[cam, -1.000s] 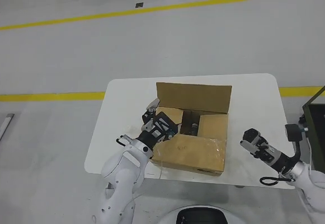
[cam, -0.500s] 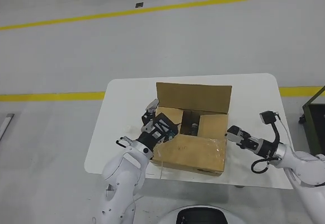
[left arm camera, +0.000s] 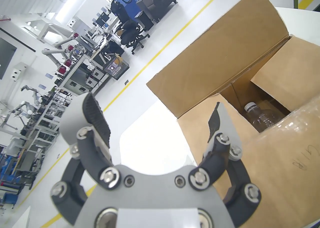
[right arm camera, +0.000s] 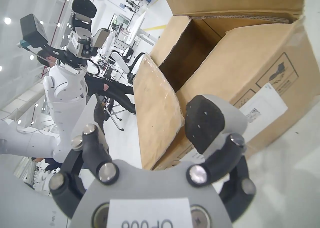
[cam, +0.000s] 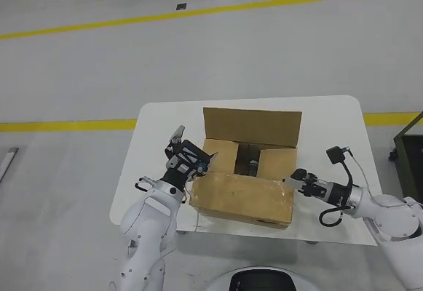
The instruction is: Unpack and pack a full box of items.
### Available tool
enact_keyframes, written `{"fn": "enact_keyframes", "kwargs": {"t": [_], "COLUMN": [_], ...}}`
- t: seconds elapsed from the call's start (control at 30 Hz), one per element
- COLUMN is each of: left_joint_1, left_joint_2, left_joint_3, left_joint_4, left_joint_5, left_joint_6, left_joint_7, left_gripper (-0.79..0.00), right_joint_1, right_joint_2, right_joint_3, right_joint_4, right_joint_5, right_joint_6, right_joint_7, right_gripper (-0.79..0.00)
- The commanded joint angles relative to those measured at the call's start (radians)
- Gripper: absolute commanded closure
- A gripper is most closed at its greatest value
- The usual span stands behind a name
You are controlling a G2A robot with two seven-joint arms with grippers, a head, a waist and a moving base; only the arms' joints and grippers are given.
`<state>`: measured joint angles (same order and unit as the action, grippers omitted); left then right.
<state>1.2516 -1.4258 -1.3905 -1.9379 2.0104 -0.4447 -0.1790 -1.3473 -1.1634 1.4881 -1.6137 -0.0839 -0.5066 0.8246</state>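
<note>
Gaping wide, the left claw (left arm camera: 155,108) sat at the left end of the cardboard box (cam: 278,166) in the top view. One finger (left arm camera: 222,128) was over the box's short side flap (left arm camera: 192,123) and the other was out over the white table (cam: 327,120). The right claw (right arm camera: 147,121) was also spread open at the middle of the box's right side in the top view. Its fingers lay either side of the edge of the taped front flap (cam: 244,198); contact could not be made out.

The box stood in the middle of the table with its back flap (cam: 251,125) upright. Down in its open gap stood a clear bottle (left arm camera: 261,118) with a white cap. Black handwriting (left arm camera: 301,161) marked the front flap. A white printed sticker (right arm camera: 268,103) and black handling symbols (right arm camera: 278,71) sat on the box's end wall, the sticker's print too small to read.
</note>
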Motion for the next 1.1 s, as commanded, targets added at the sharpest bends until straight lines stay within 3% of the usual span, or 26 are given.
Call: {"fn": "enact_keyframes", "kwargs": {"t": [0.0, 0.13, 0.4, 0.47, 0.57, 0.6, 0.63, 0.7, 0.8, 0.93, 0.97, 1.0, 1.07], "left_joint_1": [-0.004, -0.009, -0.014, -0.016, -0.019, -0.02, -0.021, -0.025, -0.027, -0.029, -0.028, -0.028, -0.028], "left_joint_2": [0.002, 0.006, 0.013, 0.014, 0.017, 0.018, 0.018, 0.02, 0.022, 0.025, 0.026, 0.027, 0.028], "left_joint_3": [-0.001, 0.0, 0.007, 0.008, 0.012, 0.014, 0.016, 0.02, 0.022, 0.025, 0.026, 0.026, 0.025], "left_joint_4": [0.002, 0.007, 0.013, 0.017, 0.022, 0.023, 0.024, 0.025, 0.028, 0.029, 0.029, 0.029, 0.027], "left_joint_5": [0.0, -0.001, 0.0, 0.002, 0.002, 0.003, 0.002, 0.006, 0.005, 0.004, 0.004, 0.004, 0.004], "left_joint_6": [0.002, 0.005, 0.015, 0.017, 0.016, 0.015, 0.015, 0.013, 0.017, 0.024, 0.026, 0.028, 0.032], "left_joint_7": [-0.001, -0.001, -0.002, 0.0, 0.0, 0.0, 0.001, 0.003, 0.005, 0.004, 0.004, 0.003, 0.003], "left_gripper": [-0.785, -0.785, -0.785, -0.785, -0.785, -0.785, -0.785, -0.785, -0.785, -0.785, -0.785, -0.785, -0.785], "right_joint_1": [0.002, 0.003, -0.01, -0.014, -0.015, -0.014, -0.013, -0.009, -0.001, 0.004, 0.007, 0.008, 0.011], "right_joint_2": [0.002, 0.007, 0.024, 0.028, 0.034, 0.035, 0.037, 0.038, 0.041, 0.043, 0.043, 0.044, 0.044], "right_joint_3": [-0.008, -0.022, -0.017, -0.015, -0.01, -0.011, -0.014, -0.022, -0.035, -0.062, -0.068, -0.073, -0.083], "right_joint_4": [-0.008, -0.027, -0.076, -0.089, -0.101, -0.105, -0.108, -0.114, -0.125, -0.131, -0.131, -0.129, -0.127], "right_joint_5": [-0.021, -0.066, -0.102, -0.078, -0.064, -0.064, -0.066, -0.07, -0.101, -0.136, -0.144, -0.148, -0.161], "right_joint_6": [0.003, 0.009, 0.05, 0.058, 0.076, 0.078, 0.08, 0.085, 0.097, 0.103, 0.103, 0.104, 0.105], "right_joint_7": [0.005, 0.02, 0.108, 0.14, 0.175, 0.182, 0.185, 0.187, 0.187, 0.17, 0.167, 0.159, 0.145], "right_gripper": [-0.56, -0.471, -0.551, -0.505, -0.588, -0.656, -0.643, -0.702, -0.73, -0.643, -0.456, -0.36, -0.332]}}
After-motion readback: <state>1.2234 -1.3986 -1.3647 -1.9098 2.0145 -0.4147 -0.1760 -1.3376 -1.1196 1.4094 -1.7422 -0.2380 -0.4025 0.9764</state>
